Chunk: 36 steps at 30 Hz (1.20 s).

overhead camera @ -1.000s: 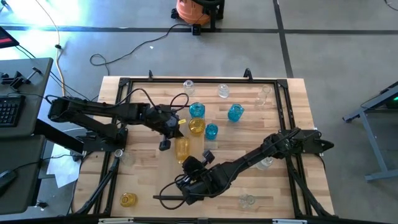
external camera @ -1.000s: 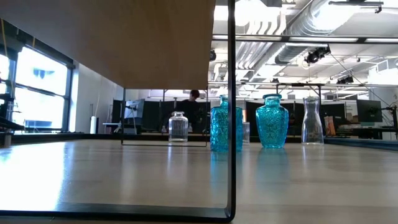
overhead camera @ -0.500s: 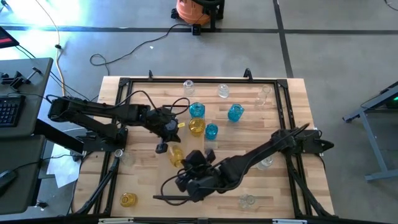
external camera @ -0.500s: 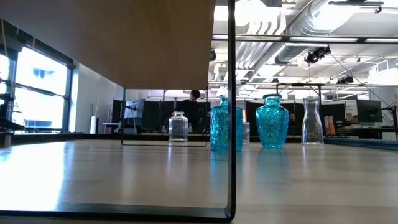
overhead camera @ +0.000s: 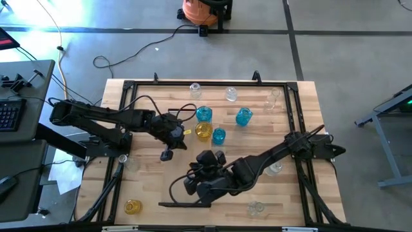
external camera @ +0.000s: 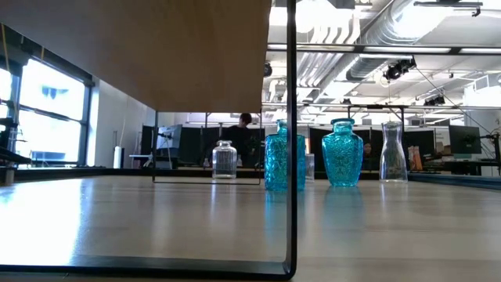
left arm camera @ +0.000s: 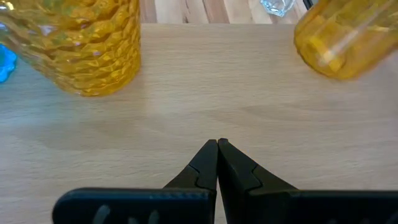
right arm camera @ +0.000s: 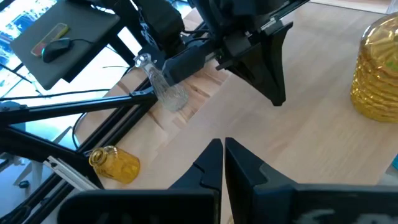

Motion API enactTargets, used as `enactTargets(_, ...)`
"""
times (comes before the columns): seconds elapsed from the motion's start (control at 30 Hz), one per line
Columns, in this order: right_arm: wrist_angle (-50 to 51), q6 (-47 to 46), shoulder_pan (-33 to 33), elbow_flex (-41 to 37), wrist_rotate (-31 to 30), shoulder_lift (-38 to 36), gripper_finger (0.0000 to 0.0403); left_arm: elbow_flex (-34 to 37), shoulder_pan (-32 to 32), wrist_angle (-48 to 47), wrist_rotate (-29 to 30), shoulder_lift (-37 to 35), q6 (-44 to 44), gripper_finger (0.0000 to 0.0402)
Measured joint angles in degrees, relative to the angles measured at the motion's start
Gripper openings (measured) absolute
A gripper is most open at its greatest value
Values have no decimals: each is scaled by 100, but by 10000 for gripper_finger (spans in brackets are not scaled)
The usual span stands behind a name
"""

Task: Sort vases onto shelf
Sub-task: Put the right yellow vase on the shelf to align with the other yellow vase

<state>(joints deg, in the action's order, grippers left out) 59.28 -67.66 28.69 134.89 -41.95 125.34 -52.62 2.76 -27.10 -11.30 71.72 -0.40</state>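
Over the shelf (left arm camera: 249, 93), left hand (left arm camera: 217, 144) pinched empty, yellow vase (left arm camera: 81, 43) ahead

An orange vacuum (overhead camera: 201, 11) stands at top centre on the grey floor, a cable (overhead camera: 129, 53) trailing left; a keyboard (overhead camera: 9, 115) lies at left edge.

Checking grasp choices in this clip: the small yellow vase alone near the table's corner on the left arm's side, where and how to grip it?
Grip the yellow vase across its narrow neck, coming down from above. It appears to stand upright; the neck is slimmest, and nothing crowds it.
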Motion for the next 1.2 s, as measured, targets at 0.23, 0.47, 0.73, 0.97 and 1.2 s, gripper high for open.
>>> enactTargets(0.23, 32, 129, -44, -2, -156, 2, 0, 0, 0, -2, 3, 0, 0, 0)
enactTargets(0.47, 329, 195, -64, -7, -626, 12, 0, 2, -2, -4, 15, -4, 9, 0)
enactTargets(0.73, 549, 227, -6, 8, -1370, -246, 0, 7, -4, -52, 20, -65, 58, 0)
enactTargets(0.97, 2422, -1364, 388, 15, -1657, -544, 0, 9, -17, -146, 146, -546, 63, 0)
enactTargets(1.2, 3019, -2485, 761, -74, -506, -565, 0, 9, -93, -248, 190, -1220, -273, 0)
